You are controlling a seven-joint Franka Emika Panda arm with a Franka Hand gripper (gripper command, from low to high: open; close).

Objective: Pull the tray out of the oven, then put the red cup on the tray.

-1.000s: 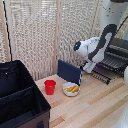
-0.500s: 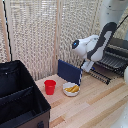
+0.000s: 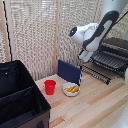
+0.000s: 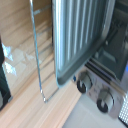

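Observation:
The oven [image 3: 118, 45] stands at the exterior view's right, its door [image 3: 95, 73] folded down in front. The ribbed dark grey tray [image 3: 107, 60] sticks out of the oven mouth. My gripper [image 3: 86, 56] is at the tray's outer edge, and its jaws stand wide open. In the wrist view the tray [image 4: 80, 35] with its parallel bars fills the picture above the oven's knobs [image 4: 83, 82]. My fingers do not show clearly there. The red cup [image 3: 50, 86] stands upright on the wooden table, well away from the gripper toward the exterior view's left.
A white bowl [image 3: 71, 89] with yellow pieces sits beside the cup. An upright dark blue panel [image 3: 69, 71] stands behind them. A large black box [image 3: 20, 100] fills the exterior view's lower left. A slatted blind backs the table.

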